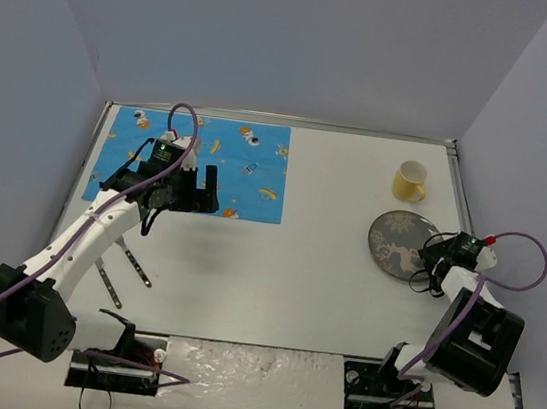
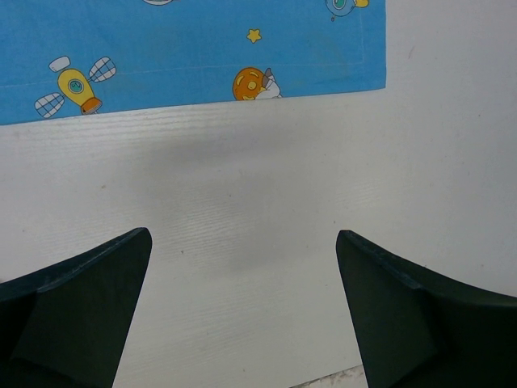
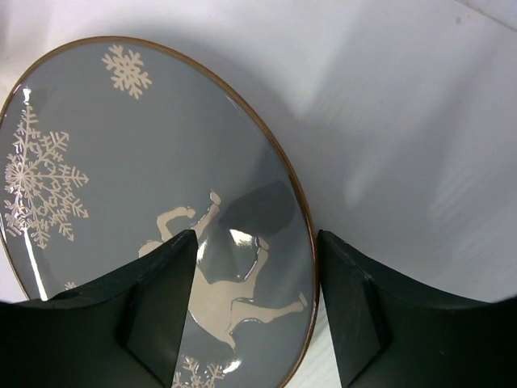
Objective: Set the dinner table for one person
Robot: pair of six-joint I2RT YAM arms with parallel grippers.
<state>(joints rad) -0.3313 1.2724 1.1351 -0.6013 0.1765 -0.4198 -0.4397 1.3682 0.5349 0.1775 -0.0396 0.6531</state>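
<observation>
The white dinner table [image 1: 284,277] fills the top view. A grey plate [image 1: 396,243] with snowflakes and a gold rim lies at its right. My right gripper [image 1: 427,261] is open at the plate's near right edge. In the right wrist view one finger is over the plate [image 3: 121,202] and the other is outside the rim, with the gripper [image 3: 257,307] low over it and holding nothing. My left gripper [image 1: 209,192] is open and empty. It hangs over bare table [image 2: 258,210] just in front of the blue cartoon mat [image 2: 194,40].
The blue mat [image 1: 191,158] lies at the back left. A yellow mug [image 1: 410,180] stands behind the plate. Two pieces of metal cutlery [image 1: 130,264] lie near the left arm. Grey walls close in the back and both sides.
</observation>
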